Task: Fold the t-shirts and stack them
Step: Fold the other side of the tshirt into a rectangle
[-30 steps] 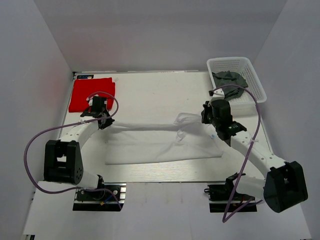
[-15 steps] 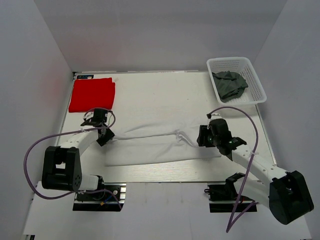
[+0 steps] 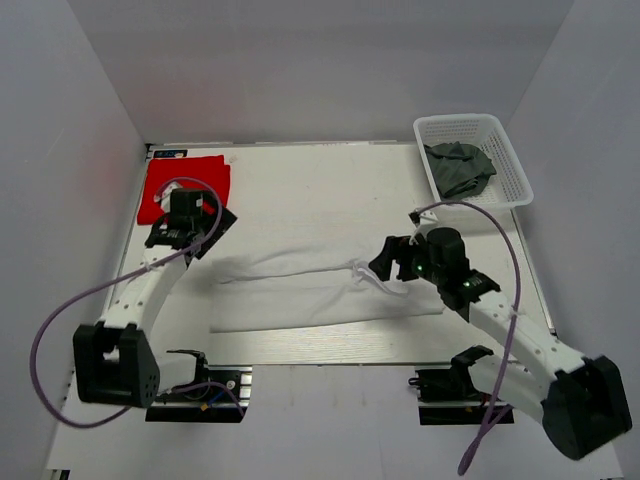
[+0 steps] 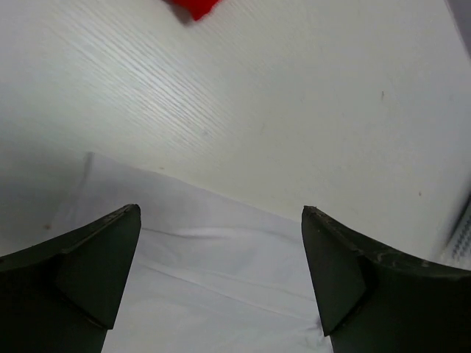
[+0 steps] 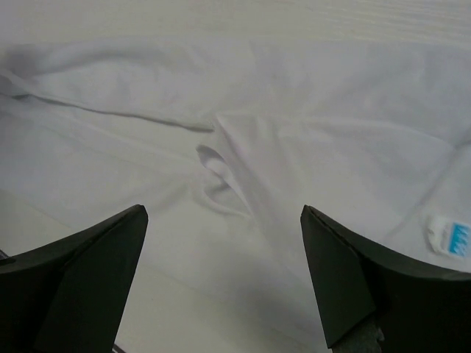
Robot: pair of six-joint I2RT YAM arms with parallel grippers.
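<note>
- Filling most of the top view, the table (image 3: 330,190) carries both tees, and the task looks roughly half done.
- Next in size, the white t-shirt (image 3: 300,290) lies at the near middle of the table as a long, flat band running left to right between the two arms. It appears folded lengthwise already, with a small rumple near its middle. I judge it is not yet folded crosswise into a compact square, nor stacked.
- At the far right corner stands the basket (image 3: 455,119), well apart from the white tee.
- The red t-shirt (image 3: 200,172) sits at the far left corner as a neat folded rectangle. That one looks finished and is probably the base of the stack.
- A dark cloth (image 3: 458,168) lies bunched inside the basket. Whether it is another shirt awaiting folding cannot be told.
- The left gripper (image 3: 195,235) hangs over the left end of the white band, just near of the red tee. Its jaws are spread wide with nothing between them, and the wrist view shows the cloth's corner below.
- The right gripper (image 3: 383,262) is over the band's right half, jaws likewise spread wide and empty, looking down on the wrinkled folds.
- Smallest, the collar tag (image 5: 449,237) shows white and blue at the right edge of the right wrist view.
</note>
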